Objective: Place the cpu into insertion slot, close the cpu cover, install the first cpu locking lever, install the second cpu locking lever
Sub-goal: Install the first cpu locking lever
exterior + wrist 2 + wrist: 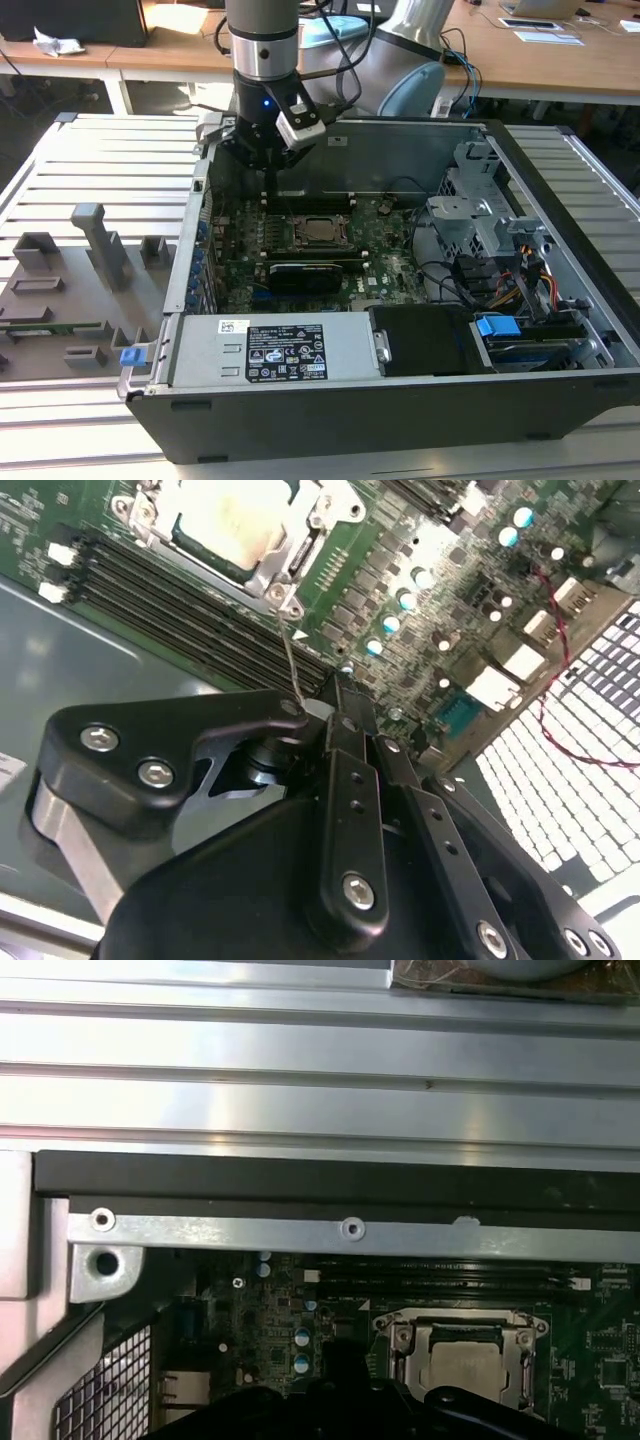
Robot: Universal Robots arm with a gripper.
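Exterior view: closest is the dark front wall of an open computer case. Just behind it lies a silver box with a white sticker. Next to that, toward the exterior view's right, are a black box and a blue clip. A bit farther in is the green motherboard, with a long black card lying on it. Behind the card sits the cpu, flat in the insertion slot. The gripper hangs low over the board just past the slot, toward the exterior view's left and close to the far wall of the case. Outside the case, on the exterior view's left, grey plastic holders stand on the slatted table.

In the second wrist view the gripper has its two black fingers squeezed together. A thin wire lever comes up from a corner of the slot, and its end is pinched at the fingertips. Past the fingers, the cpu cover lies flat around the cpu, and the shiny top shows through its window. Long black memory slots run beside it.

In the first wrist view the cpu sits under the cover, and the metal edge of the case is beyond it.
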